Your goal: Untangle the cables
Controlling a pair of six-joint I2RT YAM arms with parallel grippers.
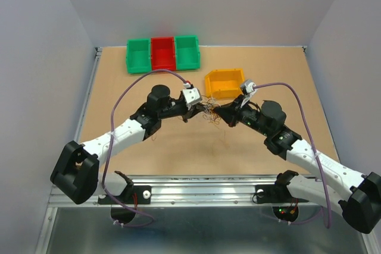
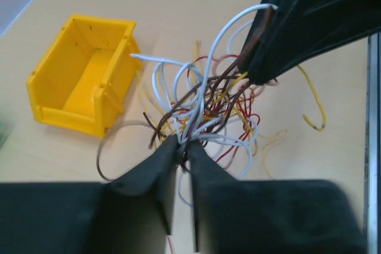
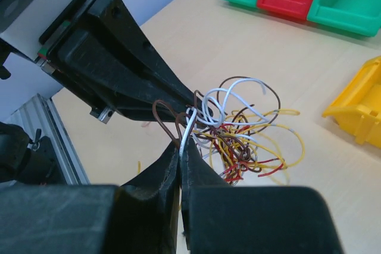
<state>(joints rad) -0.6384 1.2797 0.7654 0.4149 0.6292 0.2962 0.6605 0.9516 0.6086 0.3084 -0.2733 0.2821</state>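
Left gripper (image 2: pixel 183 146) (tips together) on cables (image 2: pixel 204 110)

- Table (image 1: pixel 178 153): flat tan-brown board, with a metal rail (image 1: pixel 196 184) along its near edge and a metal strip down its left side.
- Far edge, left of centre: three open bins in one row, touching side to side: left green bin (image 1: pixel 138 55), red bin (image 1: pixel 163 53), right green bin (image 1: pixel 186 52).
- Yellow bin (image 1: pixel 224 82): open top, stands alone right of centre, nearer than the row and only a little apart from it.
- Cables (image 1: pixel 208 113): tangle of white, brown, red and yellow strands just near of the yellow bin; contact with the board cannot be told.
- Loose yellow strand (image 2: pixel 314 90): lies curled on the board beside the tangle.
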